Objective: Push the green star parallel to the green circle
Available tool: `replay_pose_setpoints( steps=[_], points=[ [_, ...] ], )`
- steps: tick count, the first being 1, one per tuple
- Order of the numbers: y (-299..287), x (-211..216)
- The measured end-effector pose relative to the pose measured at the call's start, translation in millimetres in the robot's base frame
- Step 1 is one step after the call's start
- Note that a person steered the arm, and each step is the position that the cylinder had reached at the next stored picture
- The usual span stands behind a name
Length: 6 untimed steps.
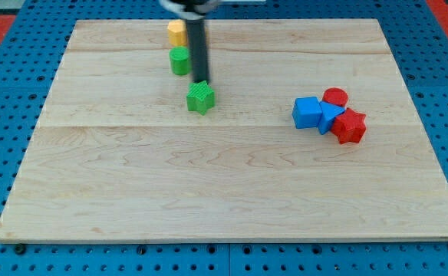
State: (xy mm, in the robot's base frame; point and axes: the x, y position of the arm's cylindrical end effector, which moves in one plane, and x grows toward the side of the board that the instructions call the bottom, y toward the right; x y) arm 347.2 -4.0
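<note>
The green star lies on the wooden board left of centre, toward the view's top. The green circle stands just above and slightly left of it. My tip is at the star's top edge, touching or nearly touching it, and just to the right of the green circle. The dark rod rises from there to the view's top edge.
A yellow block sits right above the green circle. At the view's right is a tight cluster: a blue cube, a second blue block, a red circle and a red star-like block. The board lies on a blue pegboard.
</note>
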Motion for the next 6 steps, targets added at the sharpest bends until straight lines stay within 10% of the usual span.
replay_pose_setpoints(
  steps=[4,6],
  points=[
    [-193.6,63.6],
    [-225.7,-3.4]
  ],
)
